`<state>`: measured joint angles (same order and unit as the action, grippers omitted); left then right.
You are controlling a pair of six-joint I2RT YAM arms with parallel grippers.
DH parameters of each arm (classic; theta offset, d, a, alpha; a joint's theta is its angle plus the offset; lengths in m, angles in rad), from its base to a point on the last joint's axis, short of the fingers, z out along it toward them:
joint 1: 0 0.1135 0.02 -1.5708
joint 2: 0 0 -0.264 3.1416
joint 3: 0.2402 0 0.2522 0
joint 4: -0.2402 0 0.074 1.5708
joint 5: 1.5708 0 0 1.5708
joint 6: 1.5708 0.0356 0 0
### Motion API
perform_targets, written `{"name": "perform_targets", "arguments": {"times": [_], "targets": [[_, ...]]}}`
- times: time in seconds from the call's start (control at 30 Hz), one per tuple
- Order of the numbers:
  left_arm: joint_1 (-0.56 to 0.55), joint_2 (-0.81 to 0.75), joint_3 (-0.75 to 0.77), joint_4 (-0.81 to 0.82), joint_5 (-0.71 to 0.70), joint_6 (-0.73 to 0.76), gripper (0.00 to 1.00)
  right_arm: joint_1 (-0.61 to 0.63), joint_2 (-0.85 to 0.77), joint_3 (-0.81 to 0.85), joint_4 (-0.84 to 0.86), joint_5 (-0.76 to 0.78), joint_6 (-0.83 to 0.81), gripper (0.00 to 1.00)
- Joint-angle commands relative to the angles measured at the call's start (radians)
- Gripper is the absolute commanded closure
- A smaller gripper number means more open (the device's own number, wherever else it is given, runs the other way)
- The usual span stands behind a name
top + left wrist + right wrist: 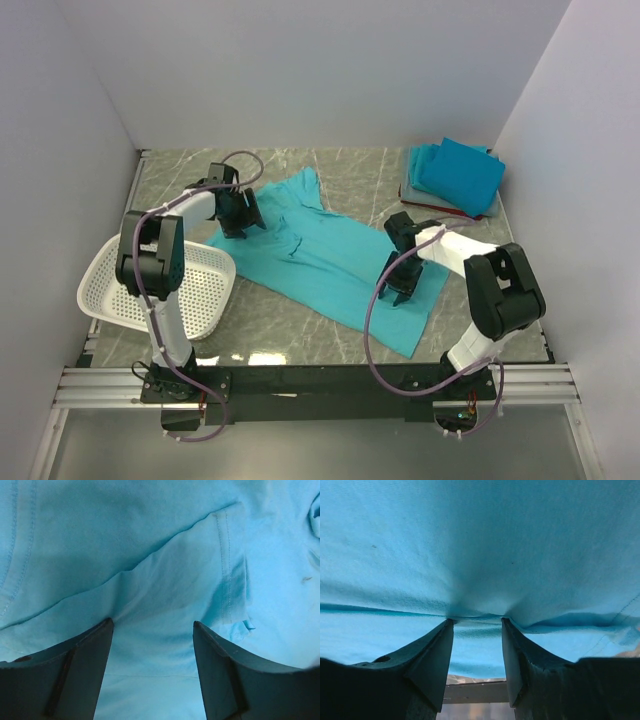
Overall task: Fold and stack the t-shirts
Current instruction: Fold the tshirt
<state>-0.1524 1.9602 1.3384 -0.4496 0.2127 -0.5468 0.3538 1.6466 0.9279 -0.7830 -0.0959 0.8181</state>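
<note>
A teal t-shirt (330, 260) lies spread open across the middle of the table (370, 175), running on a slant from the far left toward the near right. It is soft knit cloth with a few shallow wrinkles; its collar end points to the left and its straight bottom edge to the near right.

The left gripper (238, 226) sits over the shirt's left shoulder. In the left wrist view its jaws stand wide apart with nothing between them – only flat cloth beyond, where a short sleeve (220, 580) with a double-stitched hem lies folded over the body.

The right gripper (400, 293) rests on the shirt's lower right part. In its own wrist view the jaws are partly open, the tips set against a crease in the cloth, with a small pucker drawn up between them.

A stack of folded t-shirts (455, 178) sits in the far right corner, well apart from the spread one – teal on top, a pale grey-blue layer under it, and a thin red edge at the bottom.

At the near left a white plastic basket (90, 290) stands just beside the shirt's edge. It is rounded and pierced all over with small holes. The left arm crosses above it, and its perforated floor shows wherever the arm does not cover it.

The table top is grey-green marbled stone, smooth and slightly glossy.
</note>
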Motion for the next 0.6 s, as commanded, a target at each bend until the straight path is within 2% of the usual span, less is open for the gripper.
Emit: {"name": "perform_targets", "arguments": {"times": [0.0,0.17,0.3,0.43,0.57], "targets": [[-0.003,-0.035,-0.025,-0.127,-0.062,0.036,0.28,0.013,-0.040,-0.015,-0.128,0.027,0.013,0.49],[-0.009,-0.096,0.033,-0.164,-0.082,-0.001,0.28,0.004,-0.120,0.124,-0.260,0.094,-0.023,0.48],[-0.039,-0.093,0.134,-0.161,-0.091,-0.041,0.27,-0.078,-0.151,0.224,-0.289,0.153,-0.082,0.48],[-0.096,0.017,0.336,-0.216,-0.085,-0.035,0.28,-0.221,-0.151,0.262,-0.257,0.179,-0.170,0.48],[-0.141,0.120,0.546,-0.213,-0.036,-0.021,0.29,-0.309,-0.139,0.262,-0.170,0.220,-0.220,0.48]]}}
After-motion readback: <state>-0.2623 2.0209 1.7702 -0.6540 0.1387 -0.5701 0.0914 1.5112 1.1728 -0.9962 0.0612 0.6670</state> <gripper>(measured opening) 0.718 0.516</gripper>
